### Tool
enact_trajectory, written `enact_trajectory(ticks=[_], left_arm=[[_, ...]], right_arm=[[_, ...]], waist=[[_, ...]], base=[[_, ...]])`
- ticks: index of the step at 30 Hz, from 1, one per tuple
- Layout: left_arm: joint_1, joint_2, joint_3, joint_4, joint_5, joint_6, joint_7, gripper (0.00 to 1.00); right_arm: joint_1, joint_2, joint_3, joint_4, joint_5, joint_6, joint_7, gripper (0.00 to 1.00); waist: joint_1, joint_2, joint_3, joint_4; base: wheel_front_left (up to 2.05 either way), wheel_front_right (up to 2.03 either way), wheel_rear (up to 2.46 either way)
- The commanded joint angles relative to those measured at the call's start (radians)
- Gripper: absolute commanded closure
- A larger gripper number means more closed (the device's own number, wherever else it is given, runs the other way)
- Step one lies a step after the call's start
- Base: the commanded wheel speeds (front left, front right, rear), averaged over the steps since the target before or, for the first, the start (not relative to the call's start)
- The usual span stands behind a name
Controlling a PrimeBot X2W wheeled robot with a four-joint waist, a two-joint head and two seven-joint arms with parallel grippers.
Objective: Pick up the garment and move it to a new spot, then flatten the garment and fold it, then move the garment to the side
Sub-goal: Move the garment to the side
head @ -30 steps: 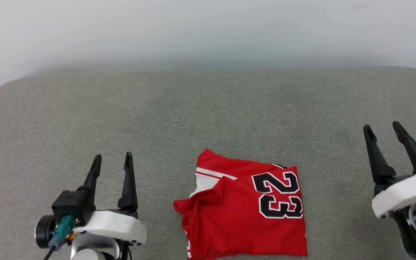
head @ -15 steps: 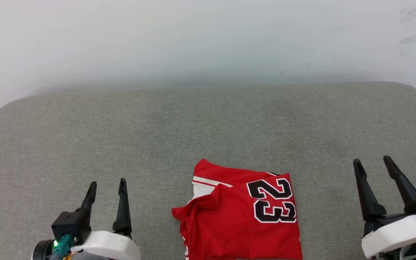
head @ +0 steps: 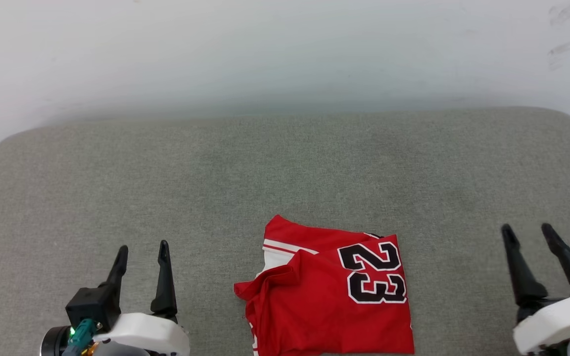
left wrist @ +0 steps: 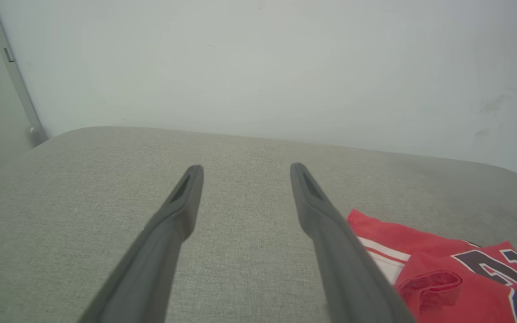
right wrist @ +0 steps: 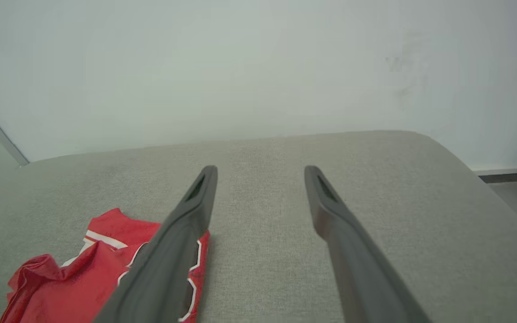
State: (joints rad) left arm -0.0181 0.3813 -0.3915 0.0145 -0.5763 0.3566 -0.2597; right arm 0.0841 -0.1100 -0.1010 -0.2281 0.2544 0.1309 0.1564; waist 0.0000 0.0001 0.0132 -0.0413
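The garment [head: 332, 311] lies folded on the grey cushion [head: 265, 168], at 6 o'clock in the head view. The left gripper [head: 143, 247] at 8 o'clock and the right gripper [head: 527, 229] at 4 o'clock both have the jaws apart, empty, not touching the cloth.

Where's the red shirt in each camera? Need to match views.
Head view: shirt at lower centre, on the grey cushion.
Left wrist view: shirt in the lower right corner.
Right wrist view: shirt in the lower left corner.
Shared landmark: the shirt's white striped panel.
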Motion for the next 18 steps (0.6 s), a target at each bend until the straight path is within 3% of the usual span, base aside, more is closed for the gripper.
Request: enact_trajectory(ticks=[1,7,12,18], left_arm=[[-0.013,-0.001,0.005,-0.003,0.007,0.001,-0.005,0.0],[-0.043,-0.013,0.017,-0.013,0.024,-0.005,-0.006,0.0],[-0.076,-0.034,0.021,-0.017,0.044,-0.021,-0.007,0.0],[-0.094,-0.063,0.026,-0.011,0.065,-0.038,-0.007,0.0]], right_arm=[[0.007,-0.004,-0.031,0.014,0.032,-0.001,0.029,0.0],[-0.042,-0.08,-0.144,0.152,0.23,0.0,0.193,0.0],[-0.083,-0.132,-0.145,0.317,0.391,0.0,0.382,0.0],[-0.135,-0.066,-0.092,0.467,0.573,0.0,0.543,0.0]], waist=[[0.0,-0.0001,0.006,0.0],[0.0,-0.0001,0.04,0.021],[0.0,-0.0001,0.07,0.059],[0.0,-0.0001,0.093,0.113]], base=[[0.0,0.0,0.0],[0.0,0.0,0.0],[0.0,0.0,0.0],[0.0,0.0,0.0]])
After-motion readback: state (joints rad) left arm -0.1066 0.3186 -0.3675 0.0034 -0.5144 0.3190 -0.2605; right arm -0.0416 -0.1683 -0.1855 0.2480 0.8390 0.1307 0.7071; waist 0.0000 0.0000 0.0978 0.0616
